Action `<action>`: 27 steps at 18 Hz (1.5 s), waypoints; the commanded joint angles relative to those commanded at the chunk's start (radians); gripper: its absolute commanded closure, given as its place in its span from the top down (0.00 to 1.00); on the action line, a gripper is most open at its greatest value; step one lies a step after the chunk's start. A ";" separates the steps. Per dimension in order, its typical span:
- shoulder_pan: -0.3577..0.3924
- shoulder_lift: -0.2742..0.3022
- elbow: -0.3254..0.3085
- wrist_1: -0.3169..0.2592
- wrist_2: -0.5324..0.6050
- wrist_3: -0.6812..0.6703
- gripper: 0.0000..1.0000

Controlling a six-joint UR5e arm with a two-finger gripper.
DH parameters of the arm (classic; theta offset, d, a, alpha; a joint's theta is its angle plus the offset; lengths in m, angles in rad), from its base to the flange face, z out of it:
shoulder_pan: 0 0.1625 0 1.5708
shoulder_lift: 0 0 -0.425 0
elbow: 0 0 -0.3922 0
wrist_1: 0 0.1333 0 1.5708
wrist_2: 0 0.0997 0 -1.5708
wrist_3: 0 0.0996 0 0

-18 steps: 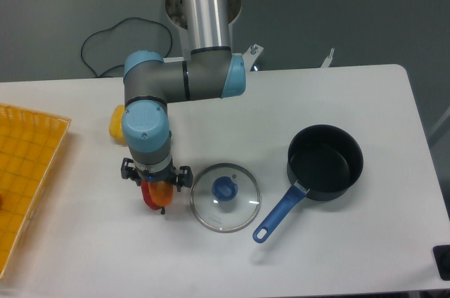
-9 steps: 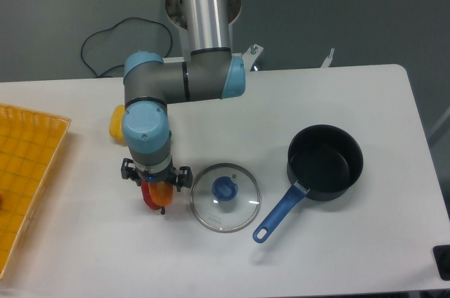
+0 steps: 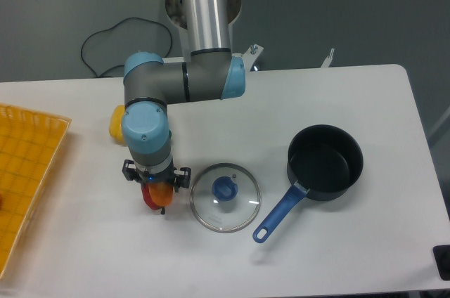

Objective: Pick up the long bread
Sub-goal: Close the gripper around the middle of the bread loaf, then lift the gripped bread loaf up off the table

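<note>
My gripper [image 3: 159,196] points straight down at the table's left middle, and the wrist hides its fingers. Just under it shows a short orange-golden piece, the long bread [image 3: 163,191]; the arm hides most of its length. A red pepper [image 3: 148,199] lies against the bread's left side, also under the gripper. A yellow pepper [image 3: 115,124] peeks out from behind the arm's blue elbow joint further back. I cannot tell whether the fingers are open or closed on the bread.
A glass lid with a blue knob [image 3: 225,197] lies just right of the gripper. A black pot with a blue handle [image 3: 325,161] stands further right. An orange basket [image 3: 21,171] sits at the left edge.
The wrist looks very slightly smaller and shifted, as if a little lower. The bread, peppers, lid and pot have not moved.
</note>
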 joint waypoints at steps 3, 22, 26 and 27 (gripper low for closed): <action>0.000 0.000 0.000 0.000 0.000 -0.002 0.58; 0.002 0.012 0.021 -0.035 0.000 0.003 0.36; 0.002 0.006 0.077 -0.106 0.002 0.006 0.36; 0.002 0.006 0.084 -0.123 0.003 0.015 0.36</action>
